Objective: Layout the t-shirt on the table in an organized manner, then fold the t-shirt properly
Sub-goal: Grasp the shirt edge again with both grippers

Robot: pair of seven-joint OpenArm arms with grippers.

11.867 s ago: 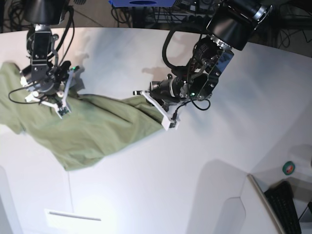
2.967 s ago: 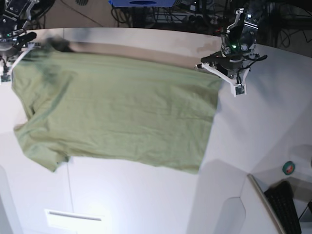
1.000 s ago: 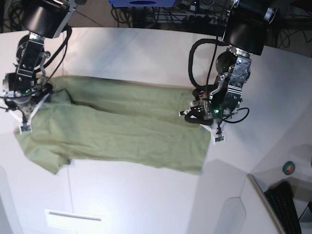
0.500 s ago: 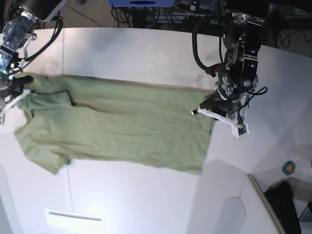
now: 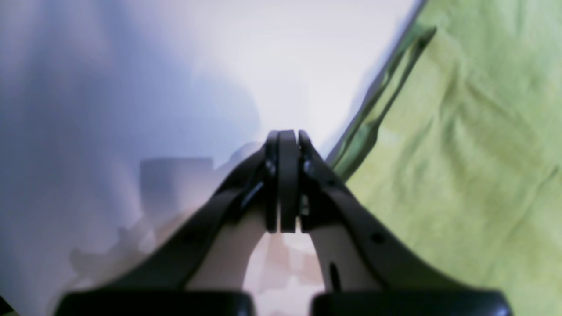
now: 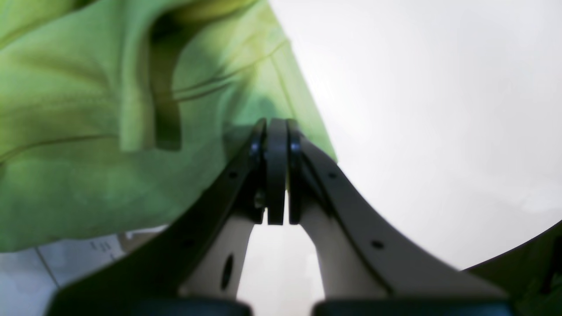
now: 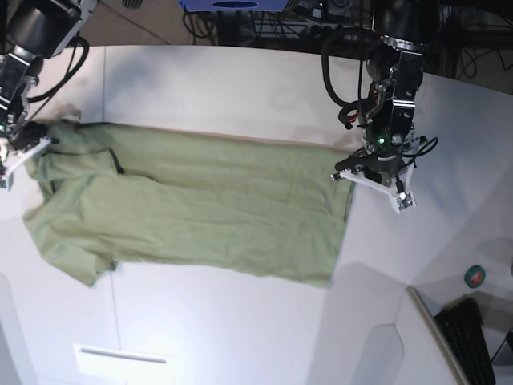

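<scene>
The olive-green t-shirt (image 7: 192, 212) lies spread across the white table (image 7: 240, 88), its far long edge doubled over toward the front. My left gripper (image 7: 373, 186) hovers at the shirt's right-hand end. In the left wrist view it (image 5: 283, 140) is shut with nothing between the pads, bare table under it and the shirt (image 5: 465, 153) just to its right. My right gripper (image 7: 10, 159) sits at the shirt's left end by the sleeve. The right wrist view shows it (image 6: 276, 127) shut on the edge of the cloth (image 6: 88, 153).
A green tape roll (image 7: 475, 277) and a black keyboard (image 7: 473, 341) lie at the lower right beyond the table's curved edge. Cables and a blue object (image 7: 232, 5) run along the back. A white strip (image 7: 120, 354) sits near the front left.
My right gripper has gone from open to shut on the cloth; my left is still shut. Each has drawn outward to its end of the shirt. The shirt itself has been spread out to the right.
</scene>
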